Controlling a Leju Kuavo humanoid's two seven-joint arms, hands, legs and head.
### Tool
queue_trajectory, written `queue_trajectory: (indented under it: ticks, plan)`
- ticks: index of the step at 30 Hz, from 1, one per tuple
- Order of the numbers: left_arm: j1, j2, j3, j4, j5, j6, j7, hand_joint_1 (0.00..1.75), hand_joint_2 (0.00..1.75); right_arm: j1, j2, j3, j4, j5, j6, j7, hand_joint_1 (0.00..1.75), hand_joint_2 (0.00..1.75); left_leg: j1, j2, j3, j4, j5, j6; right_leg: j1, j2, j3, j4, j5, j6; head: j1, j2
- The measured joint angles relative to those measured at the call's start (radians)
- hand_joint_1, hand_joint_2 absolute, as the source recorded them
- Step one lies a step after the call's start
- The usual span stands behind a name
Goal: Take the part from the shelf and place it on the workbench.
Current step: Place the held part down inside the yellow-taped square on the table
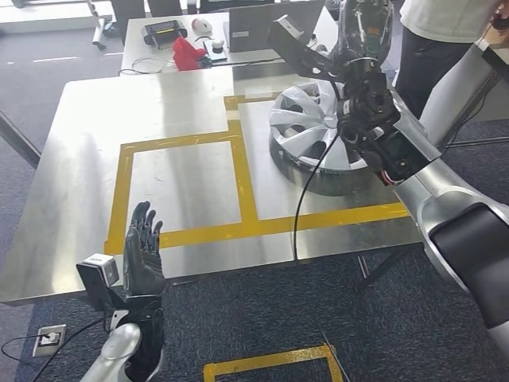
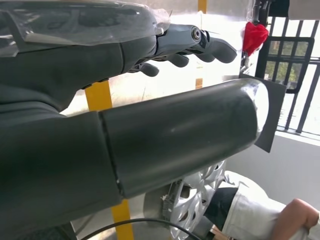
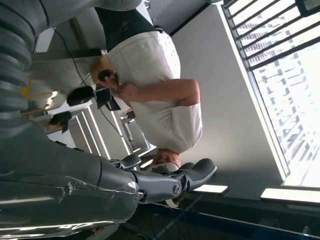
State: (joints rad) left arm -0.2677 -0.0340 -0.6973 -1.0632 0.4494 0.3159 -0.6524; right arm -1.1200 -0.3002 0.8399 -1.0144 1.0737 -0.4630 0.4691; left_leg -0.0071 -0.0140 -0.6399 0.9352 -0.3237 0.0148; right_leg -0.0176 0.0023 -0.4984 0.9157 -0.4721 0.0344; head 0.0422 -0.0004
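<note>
One silver wheel cover (image 1: 312, 135) on workbench (image 1: 71, 175); two yellow-taped squares on workbench; beyond workbench: one red cloth (image 1: 187, 52), one laptop (image 1: 258, 28), one person (image 1: 444, 40)

Robotics test lab, as I see it through the head camera. A steel tabletop (image 1: 71, 159) marked with yellow tape rectangles (image 1: 240, 183) stands on blue-grey carpet (image 1: 270, 310). At 12 o'clock, a second desk (image 1: 135, 48) carries a laptop (image 1: 252, 28) and mouse (image 1: 201, 25). At 7 o'clock, a floor socket (image 1: 49, 340); at 1 o'clock, a person (image 1: 444, 32) stands.
</note>
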Motion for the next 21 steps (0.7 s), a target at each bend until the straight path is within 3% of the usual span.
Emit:
queue_trajectory:
  ticks: [8, 12, 17, 21]
  plan:
    - [0.001, 0.001, 0.0, 0.0, 0.0, 0.016, -0.007, 0.0, 0.0, 0.021, 0.0, -0.007, -0.044, -0.09, -0.018, -0.036, 0.0, 1.75, 0.0, 0.0, 0.0, 0.0, 0.0, 0.0, 0.0, 0.0, 0.0, 0.0, 0.0, 0.0, 0.0, 0.0]
    - [0.002, 0.001, 0.0, -0.001, 0.001, 0.019, -0.007, 0.0, 1.75, 0.026, 0.0, -0.007, -0.06, -0.1, -0.018, -0.043, 0.0, 1.75, 0.0, 0.0, 0.0, 0.0, 0.0, 0.0, 0.0, 0.0, 0.0, 0.0, 0.0, 0.0, 0.0, 0.0]
    - [0.006, 0.003, 0.001, -0.003, 0.004, 0.037, -0.007, 0.0, 1.75, 0.036, 0.0, -0.006, -0.084, -0.136, -0.017, -0.07, 0.0, 1.75, 0.0, 0.0, 0.0, 0.0, 0.0, 0.0, 0.0, 0.0, 0.0, 0.0, 0.0, 0.0, 0.0, 0.0]
    - [0.007, 0.008, 0.006, -0.005, 0.002, 0.055, -0.006, 0.0, 0.0, 0.053, 0.0, -0.003, -0.114, -0.169, -0.015, -0.074, 0.0, 1.75, 0.0, 0.0, 0.0, 0.0, 0.0, 0.0, 0.0, 0.0, 0.0, 0.0, 0.0, 0.0, 0.0, 0.0]
